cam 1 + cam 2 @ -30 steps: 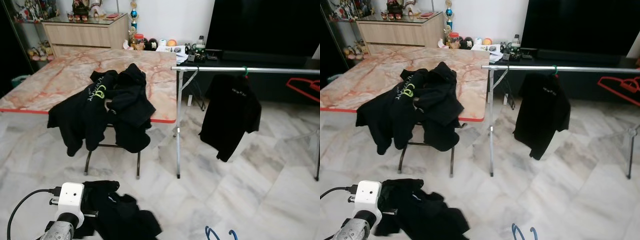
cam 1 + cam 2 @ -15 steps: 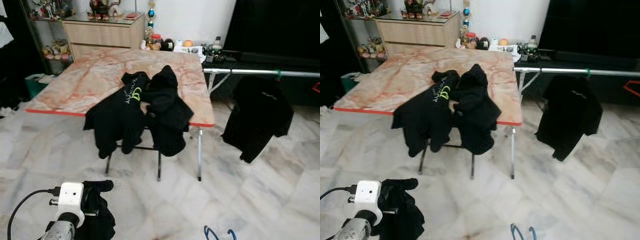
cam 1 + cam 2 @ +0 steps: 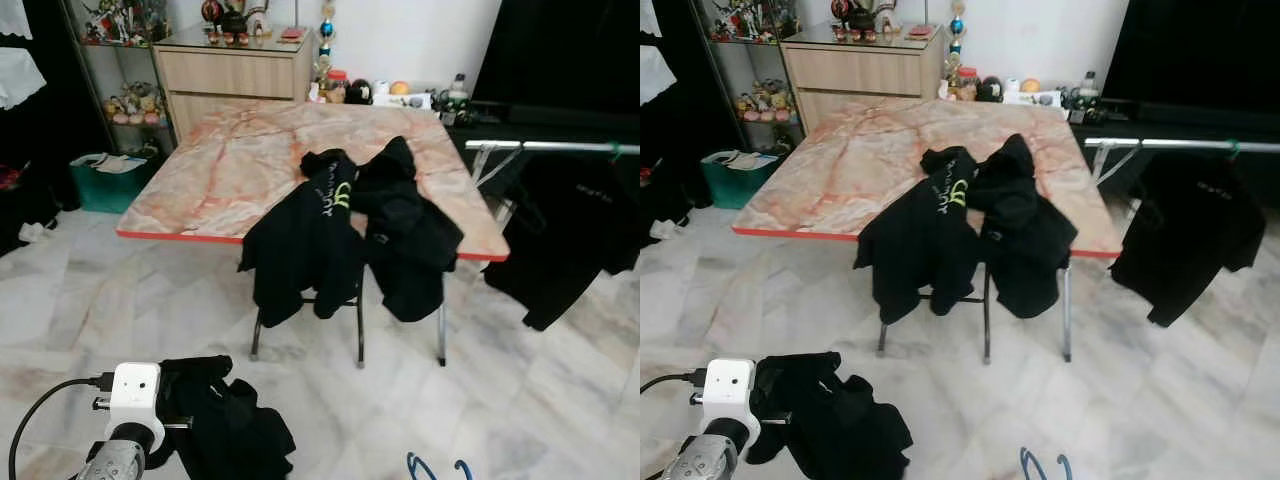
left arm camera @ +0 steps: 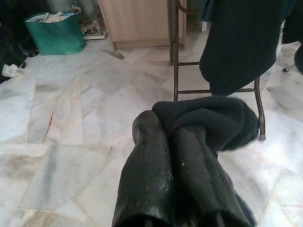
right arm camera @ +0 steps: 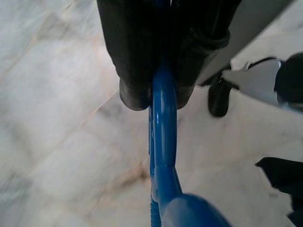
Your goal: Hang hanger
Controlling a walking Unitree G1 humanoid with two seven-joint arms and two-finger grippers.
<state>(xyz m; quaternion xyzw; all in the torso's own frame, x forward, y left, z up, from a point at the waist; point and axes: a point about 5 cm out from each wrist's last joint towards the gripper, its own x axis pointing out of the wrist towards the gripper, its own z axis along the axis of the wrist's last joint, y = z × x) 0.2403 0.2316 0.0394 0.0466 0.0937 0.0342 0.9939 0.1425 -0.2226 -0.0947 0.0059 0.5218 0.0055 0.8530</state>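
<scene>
Head views, scene before the robot. A marble-patterned table [image 3: 250, 160] with a red edge fills the upper centre of the frame; two black garments [image 3: 345, 235] drape over its near edge and hang down toward the floor. At the right edge a horizontal clothes rail [image 3: 560, 146] carries one black shirt [image 3: 565, 235] on a green hook. A wooden cabinet [image 3: 235, 70] stands behind the table at the upper left, and a green bin [image 3: 105, 182] sits on the floor at the left.

Left tool [image 4: 173, 137], lower left of the head views: its two black fingers are pressed together, clamped on a black garment [image 3: 220, 425] that bunches around the fingertips and trails down onto the marble floor [image 3: 560, 400].

Right tool [image 5: 156, 97]: fingers closed on a blue hanger [image 5: 163, 156]. In the right wrist view the hanger's long axis runs down from between the fingertips, toward the wrist camera. In the head views two blue curved ends [image 3: 435, 465] of the hanger show at the bottom edge, right of centre, pointing upward.
</scene>
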